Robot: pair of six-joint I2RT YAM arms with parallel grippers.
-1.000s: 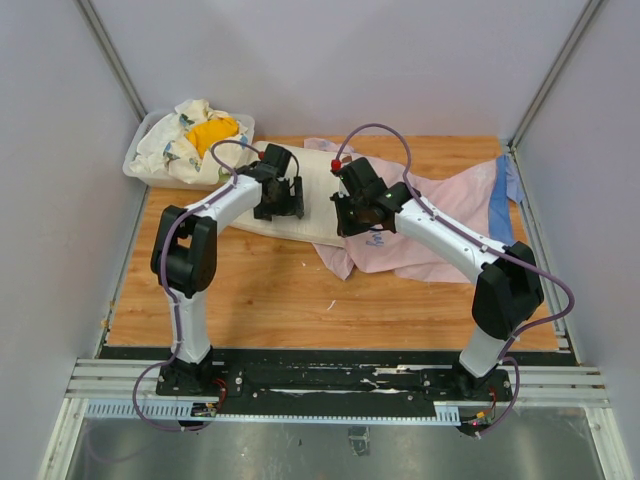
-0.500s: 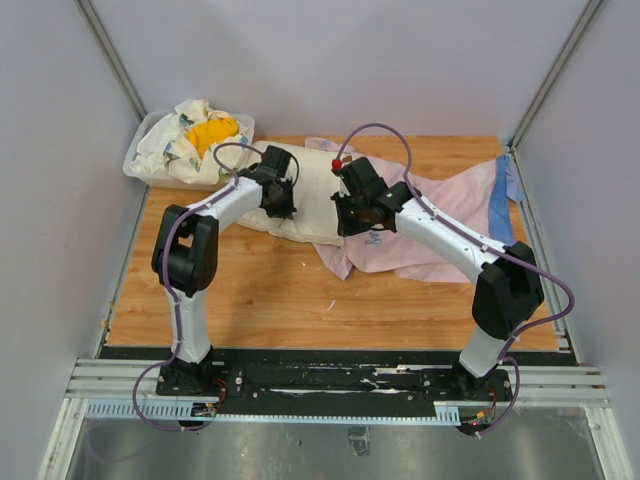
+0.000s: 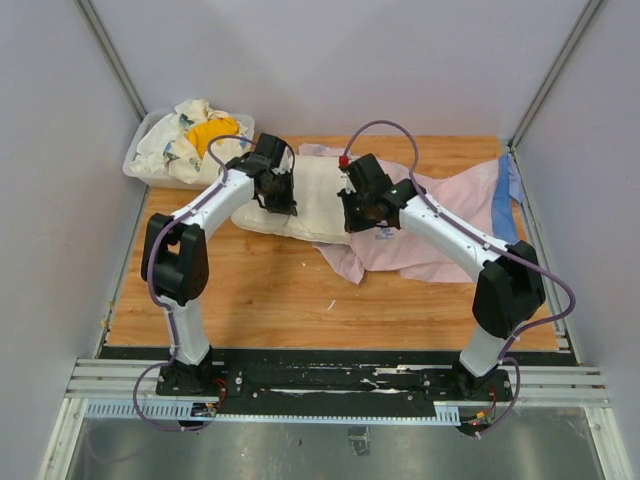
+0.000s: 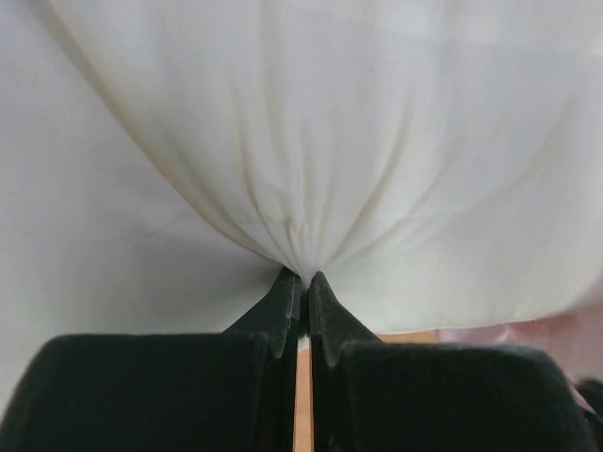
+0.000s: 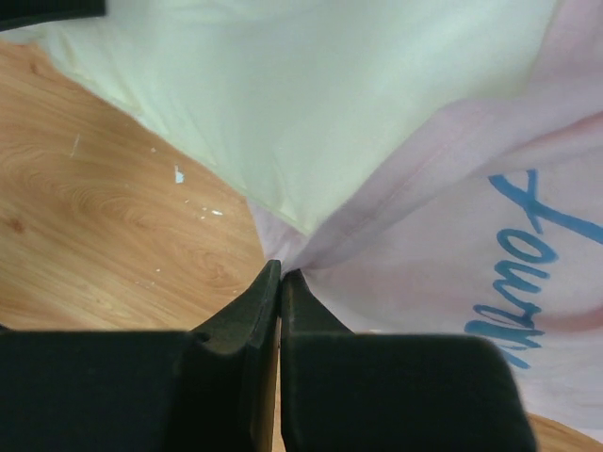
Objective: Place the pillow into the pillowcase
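Note:
The cream-white pillow (image 3: pixel 305 195) lies on the wooden table at the back centre, its right end under the pink side of the pillowcase (image 3: pixel 440 230). My left gripper (image 3: pixel 281 192) is shut on a pinch of the pillow's cover, which gathers into folds at the jaws (image 4: pixel 303 278) across the pillow (image 4: pixel 311 141). My right gripper (image 3: pixel 364 212) is shut on the pink edge of the pillowcase (image 5: pixel 452 245), right where it meets the pillow (image 5: pixel 311 94). The jaws (image 5: pixel 280 271) hold that hem well above the wood. Blue lettering shows on the pink cloth.
A clear plastic bin (image 3: pixel 140 158) with a white-and-yellow cloth bundle (image 3: pixel 200 135) stands at the back left corner. A blue strip of the pillowcase (image 3: pixel 500 195) reaches the right wall. Grey walls enclose the table on three sides.
My left gripper closed on the pillow's cover and then moved a little up with it. The right gripper shifted slightly right, still shut on the pillowcase.

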